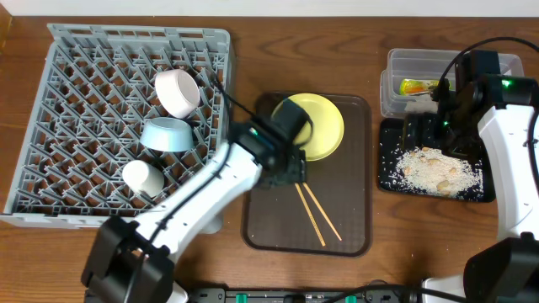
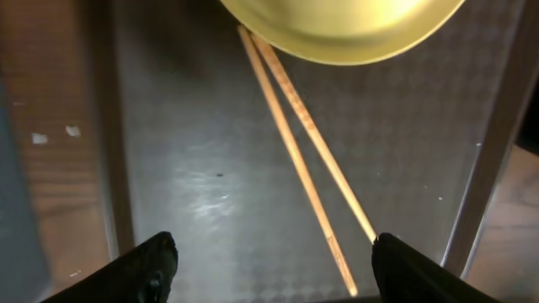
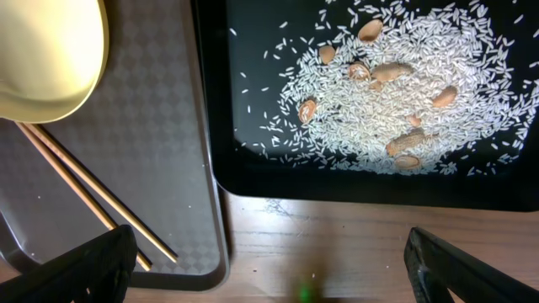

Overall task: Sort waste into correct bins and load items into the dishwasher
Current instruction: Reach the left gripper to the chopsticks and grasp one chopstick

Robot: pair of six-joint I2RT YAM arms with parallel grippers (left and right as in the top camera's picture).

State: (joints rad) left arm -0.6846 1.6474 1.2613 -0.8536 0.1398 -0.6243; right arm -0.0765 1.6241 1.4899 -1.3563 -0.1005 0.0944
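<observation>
The two chopsticks lie side by side on the brown tray, just ahead of the left jaws and below them. Their far ends are tucked under the rim of the yellow plate. The near ends finish just beside one pad, well off the middle of the gap. The left jaws stand wide with nothing between them. The step in hand looks like the pickup of the sticks for the dish rack.

To do it well, the jaws should shift sideways until both sticks sit midway between the pads. The wrist should turn so the closing line crosses the sticks squarely; they now run at a slant to it. A grip around mid-length, clear of the plate rim, would probably keep them from swinging. The sticks diverge slightly toward the near ends, so closing where they lie closest gives the best chance of catching both. They are thin and lie flat, so the pads likely need to come right down to the tray before closing.

Beyond the left jaws, the rack already holds a white bowl, a blue bowl and a cup.

The right jaws are wide and empty, over the bench edge of the black tray, where the rice lies ahead of them.
</observation>
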